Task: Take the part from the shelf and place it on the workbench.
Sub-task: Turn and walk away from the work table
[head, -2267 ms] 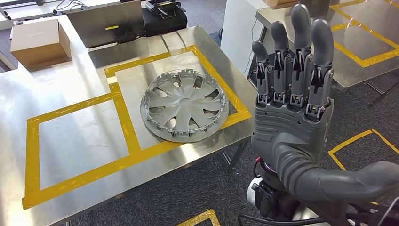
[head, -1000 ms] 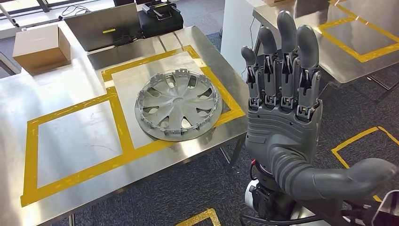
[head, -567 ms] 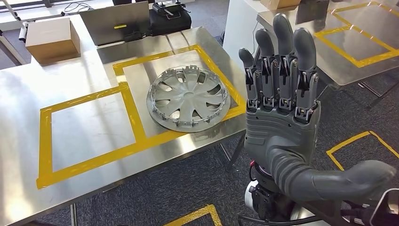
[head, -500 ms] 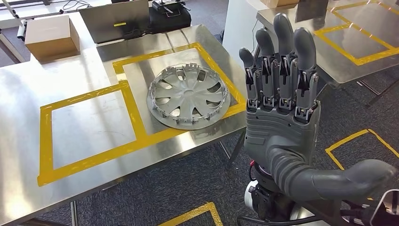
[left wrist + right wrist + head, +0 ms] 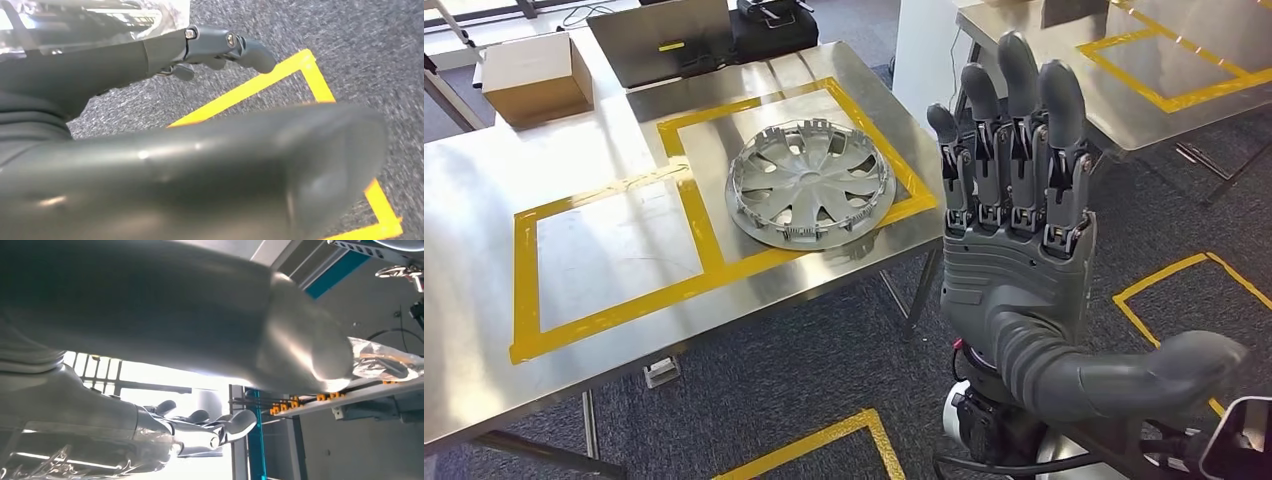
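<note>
The hubcap (image 5: 811, 185) lies flat on the worktop (image 5: 484, 200), inside its right yellow tape square (image 5: 784, 100), near the front edge. Right robot hand (image 5: 1014, 250) empty, fingers straight, beside that edge. Left robot hand (image 5: 165, 165): grasp unclear.

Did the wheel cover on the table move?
No. The wheel cover still sits in the same yellow tape square on the table, against its front strip; only the camera shifted.
</note>
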Controlling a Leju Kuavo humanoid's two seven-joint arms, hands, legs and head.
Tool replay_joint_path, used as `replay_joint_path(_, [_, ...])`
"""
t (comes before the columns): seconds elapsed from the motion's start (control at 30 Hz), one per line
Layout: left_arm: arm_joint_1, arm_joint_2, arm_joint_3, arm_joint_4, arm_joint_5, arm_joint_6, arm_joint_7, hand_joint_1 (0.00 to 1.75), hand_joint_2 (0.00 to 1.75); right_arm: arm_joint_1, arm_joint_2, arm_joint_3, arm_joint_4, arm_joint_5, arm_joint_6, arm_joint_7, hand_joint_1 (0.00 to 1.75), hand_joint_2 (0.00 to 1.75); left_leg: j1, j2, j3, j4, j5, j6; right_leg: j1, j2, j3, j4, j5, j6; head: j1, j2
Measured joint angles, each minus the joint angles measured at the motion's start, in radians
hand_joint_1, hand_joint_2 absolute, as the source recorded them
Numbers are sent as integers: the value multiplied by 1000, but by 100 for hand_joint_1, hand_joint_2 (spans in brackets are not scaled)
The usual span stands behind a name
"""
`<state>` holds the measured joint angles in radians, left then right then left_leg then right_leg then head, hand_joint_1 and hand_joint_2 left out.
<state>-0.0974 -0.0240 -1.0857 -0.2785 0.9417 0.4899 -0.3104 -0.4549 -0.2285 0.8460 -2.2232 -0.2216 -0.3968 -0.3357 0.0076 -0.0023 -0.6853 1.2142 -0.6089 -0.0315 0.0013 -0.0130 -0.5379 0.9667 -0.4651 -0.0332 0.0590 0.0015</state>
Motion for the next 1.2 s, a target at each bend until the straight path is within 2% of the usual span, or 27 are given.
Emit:
replay_joint_path(0.03, [0,0,0,0,0,0,1,0,0,1,0,0,1,0,0,0,0,0,2,0,-3,46,-12,-4,0,-1,-15,5,7,1,0,0])
replay_joint_path(0.07, [0,1,0,0,0,0,1,0,0,2,0,1,2,0,0,0,0,0,4,0,5,68,-5,-7,-2,-2,-33,12,15,3,0,0])
replay_joint_path(0.1, [1,2,0,0,0,0,2,0,0,3,0,1,3,0,0,0,0,0,6,0,32,48,21,-9,-3,-2,-50,21,21,6,0,0])
replay_joint_path(0.13, [1,3,0,0,-1,0,2,0,0,3,0,1,3,0,1,0,0,0,8,0,73,-1,50,-12,-6,-1,-66,30,27,10,0,0])
replay_joint_path(0.17, [0,4,0,0,-1,0,2,0,0,3,0,1,3,0,1,0,0,0,9,0,120,-68,62,-14,-8,0,-81,40,31,15,0,0])
replay_joint_path(0.2, [0,4,0,0,-1,-1,2,0,0,3,0,1,3,0,1,0,0,0,8,-2,164,-136,62,-12,-9,0,-94,49,36,21,-1,0])
replay_joint_path(0.27, [1,5,0,-1,-2,-1,2,0,0,3,1,1,3,0,1,0,0,0,5,-6,204,-206,43,-1,-8,2,-105,57,48,33,-1,0])
replay_joint_path(0.37, [3,6,0,0,-2,-2,3,0,0,4,1,0,4,0,2,0,0,0,2,-6,192,-208,56,27,-9,4,-111,56,63,51,0,0])
replay_joint_path(0.4, [3,6,0,0,-2,-2,3,0,0,4,1,0,4,0,2,0,0,0,2,-4,183,-207,64,39,-10,4,-118,71,44,56,3,0])
replay_joint_path(0.43, [2,6,0,-1,-2,-2,3,0,0,4,1,0,4,0,2,0,0,0,3,-1,172,-208,73,49,-10,4,-129,101,8,61,5,0])
replay_joint_path(0.5, [1,6,0,-1,-2,-2,3,0,0,5,1,-1,5,0,2,0,0,0,0,1,147,-207,92,61,-11,4,-160,221,-94,66,10,0])
replay_joint_path(0.53, [1,6,0,0,-2,-2,3,0,0,6,1,-1,5,0,2,0,0,0,-3,2,134,-207,102,63,-10,4,-173,286,-129,65,11,0])
replay_joint_path(0.57, [2,6,0,0,-3,-2,3,0,0,7,1,-1,5,0,2,0,0,0,-7,3,120,-206,113,65,-9,5,-176,334,-144,63,12,0])
replay_joint_path(0.6, [2,6,0,0,-3,-2,3,0,0,9,1,-1,6,0,2,0,0,0,-11,3,107,-205,122,67,-7,5,-165,351,-137,58,12,0])
replay_joint_path(0.63, [2,6,0,0,-3,-2,3,0,0,10,1,-1,6,0,2,0,0,0,-16,3,95,-204,132,68,-4,5,-136,329,-113,50,13,0])
replay_joint_path(0.7, [1,5,0,-1,-4,-2,3,0,0,10,0,-1,6,0,2,-1,0,0,-23,3,76,-203,147,69,8,7,-42,198,-66,24,13,0])
replay_joint_path(0.77, [0,3,0,-1,-5,-2,4,0,0,9,0,-1,6,0,2,-2,0,0,-24,3,64,-203,163,62,20,9,38,63,-59,5,13,0])
replay_joint_path(0.83, [0,0,0,-1,-5,-1,4,0,0,9,0,-2,6,-1,2,-3,0,0,-16,4,55,-206,181,48,29,12,59,10,-60,3,14,0])
replay_joint_path(0.9, [1,-1,0,-1,-6,-1,5,0,0,9,0,-3,6,-2,2,-3,0,0,-13,2,45,-206,179,37,25,11,55,-10,-36,-2,18,0])
replay_joint_path(0.93, [2,-2,0,-1,-6,-1,5,0,0,9,0,-3,7,-3,2,-3,0,0,-13,1,38,-190,155,33,21,8,51,-18,-24,-5,18,0])
replay_joint_path(1.0, [2,-2,0,-1,-5,-1,5,0,0,10,0,-3,8,-5,2,-3,0,0,-10,-1,15,-106,75,21,14,3,35,-23,-6,-7,14,0])
replay_joint_path(1.03, [2,-2,0,-1,-5,-1,6,0,0,11,0,-3,8,-6,2,-3,0,0,-6,-1,0,-39,32,14,12,1,23,-18,0,-6,12,0])
replay_joint_path(1.07, [2,-2,0,-1,-5,-1,6,0,0,12,0,-2,9,-6,2,-3,0,0,-1,-1,-10,20,3,7,10,-1,11,-11,4,-3,10,0])
replay_joint_path(1.1, [2,-1,0,-1,-5,-1,7,0,0,13,0,-2,9,-7,2,-3,0,0,4,-1,-11,61,-5,0,8,-3,-4,-2,9,0,9,0])
replay_joint_path(1.13, [2,-1,0,-1,-4,0,8,0,0,13,0,-2,10,-8,2,-3,0,0,8,-1,1,73,6,-7,4,-4,-21,9,13,4,9,0])
replay_joint_path(1.17, [2,0,0,-1,-4,0,8,0,0,14,0,-2,10,-10,2,-3,0,0,13,-1,27,49,34,-13,0,-5,-37,21,15,8,9,0])
replay_joint_path(1.2, [1,0,0,-1,-3,0,8,0,0,14,0,-2,11,-10,3,-3,0,0,18,-1,68,-8,60,-21,-5,-4,-56,37,18,13,9,0])
